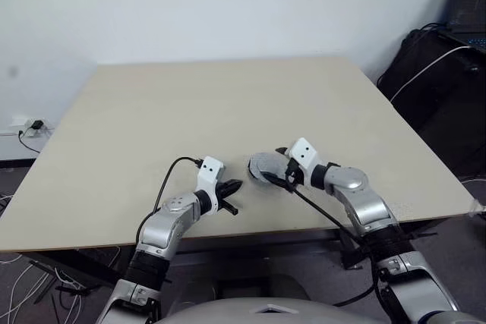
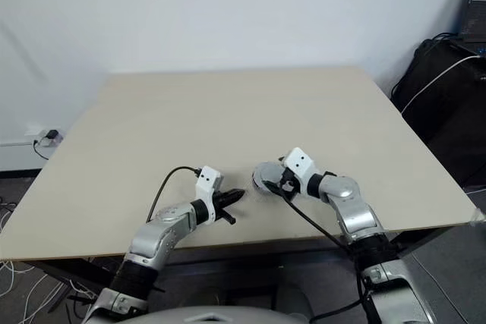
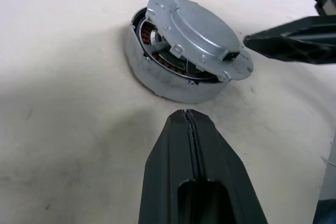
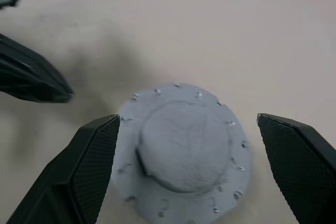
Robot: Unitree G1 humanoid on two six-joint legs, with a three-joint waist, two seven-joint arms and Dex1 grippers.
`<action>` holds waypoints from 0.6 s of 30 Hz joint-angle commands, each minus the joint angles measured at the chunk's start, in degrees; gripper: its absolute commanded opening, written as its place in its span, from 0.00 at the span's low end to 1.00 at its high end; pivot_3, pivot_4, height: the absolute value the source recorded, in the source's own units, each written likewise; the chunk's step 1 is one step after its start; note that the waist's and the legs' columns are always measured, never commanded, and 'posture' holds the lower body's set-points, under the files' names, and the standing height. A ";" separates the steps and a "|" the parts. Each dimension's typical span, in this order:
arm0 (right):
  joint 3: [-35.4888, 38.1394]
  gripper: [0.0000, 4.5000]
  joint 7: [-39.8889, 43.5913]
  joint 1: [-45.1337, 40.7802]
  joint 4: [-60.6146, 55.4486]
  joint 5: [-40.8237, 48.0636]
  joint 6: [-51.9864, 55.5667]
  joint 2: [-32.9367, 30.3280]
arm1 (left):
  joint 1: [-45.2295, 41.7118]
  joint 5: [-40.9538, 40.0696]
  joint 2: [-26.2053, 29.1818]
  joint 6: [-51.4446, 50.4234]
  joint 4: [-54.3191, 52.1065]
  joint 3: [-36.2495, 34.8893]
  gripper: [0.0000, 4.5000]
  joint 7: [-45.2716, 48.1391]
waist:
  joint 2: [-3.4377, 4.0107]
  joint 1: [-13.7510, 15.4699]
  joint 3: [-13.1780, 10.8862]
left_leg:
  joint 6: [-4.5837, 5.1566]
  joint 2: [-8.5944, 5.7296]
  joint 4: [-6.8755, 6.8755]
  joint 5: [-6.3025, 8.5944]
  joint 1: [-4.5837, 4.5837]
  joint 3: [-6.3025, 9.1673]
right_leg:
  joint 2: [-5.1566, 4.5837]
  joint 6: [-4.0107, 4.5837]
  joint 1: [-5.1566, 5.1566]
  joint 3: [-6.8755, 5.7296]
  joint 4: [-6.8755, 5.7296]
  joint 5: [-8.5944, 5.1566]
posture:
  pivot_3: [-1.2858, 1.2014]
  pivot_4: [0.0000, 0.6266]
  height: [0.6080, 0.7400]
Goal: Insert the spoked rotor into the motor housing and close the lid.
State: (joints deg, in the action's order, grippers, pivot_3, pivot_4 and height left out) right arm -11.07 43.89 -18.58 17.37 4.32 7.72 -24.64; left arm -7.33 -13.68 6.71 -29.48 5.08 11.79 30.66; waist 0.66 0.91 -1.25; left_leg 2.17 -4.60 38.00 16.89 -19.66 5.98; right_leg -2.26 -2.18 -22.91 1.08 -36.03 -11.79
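The left pincer [image 1: 230, 187] rests low over the beige worktop [image 1: 228, 104] near its front edge, its two black fingers [image 3: 191, 171] pressed together with nothing between them, the tip aimed at the motor housing [image 3: 168, 80] just beside it. The housing sits on the worktop between the two pincers, a round grey cup with copper-brown windings visible through a gap under its cover. The lid [image 3: 197, 35], smooth grey face up, lies on top of the housing but not seated: it is tilted and shifted to one side, overhanging the rim on the far side from the gap. The spoked rotor cannot be made out; whether it lies under the lid cannot be told. To the right, the right pincer [image 4: 186, 169] is spread wide, one finger on each side of the lid and clear of its edge, gripping nothing. A black cable [image 1: 171, 176] runs to the left wrist, and dark bags [image 1: 437, 73] stand beyond the worktop's right corner
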 commanded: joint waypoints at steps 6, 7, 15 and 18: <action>0.31 1.00 -0.01 -4.16 6.95 -1.61 -2.12 1.98 | 0.26 -0.79 -0.28 0.10 -3.74 -0.50 0.00 -0.64 | 0.00 -0.02 0.00 | -0.02 0.00 -0.01 -0.01 0.00 0.00 | -0.01 0.02 0.00 0.07 0.00 0.01 | 0.52 0.00 1.00; 0.29 1.00 0.22 -4.39 7.55 -1.70 -1.96 2.15 | 0.31 -0.82 -0.26 0.07 -3.82 -0.51 0.00 -0.71 | 0.01 -0.04 0.00 | -0.02 0.00 0.00 -0.01 0.00 0.00 | 0.00 0.03 -0.01 0.08 0.00 0.01 | 0.52 0.00 1.00; -0.37 1.00 2.22 -5.66 10.73 -1.84 -0.76 3.58 | 0.41 -0.95 -0.08 0.02 -4.04 -0.62 0.00 -0.99 | 0.01 -0.05 0.01 | -0.03 0.00 0.00 -0.02 0.02 0.00 | 0.01 0.07 0.00 0.10 -0.01 0.04 | 0.52 0.00 1.00; -0.45 1.00 2.25 -6.22 12.01 -2.04 -0.50 4.33 | 0.36 -0.98 -0.04 0.03 -4.15 -0.65 0.00 -1.01 | 0.02 -0.17 0.01 | -0.04 0.00 0.00 -0.02 0.02 0.00 | 0.02 0.08 0.00 0.11 -0.01 0.05 | 0.52 0.00 1.00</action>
State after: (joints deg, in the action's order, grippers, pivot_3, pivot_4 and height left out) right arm -11.71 45.94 -23.28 29.41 2.44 7.03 -20.63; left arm -6.31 -14.12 6.80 -29.59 4.10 11.72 29.84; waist 0.68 0.74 -1.24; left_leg 2.13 -4.59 37.99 16.86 -19.64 5.97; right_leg -2.25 -2.08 -22.91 1.19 -36.04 -11.73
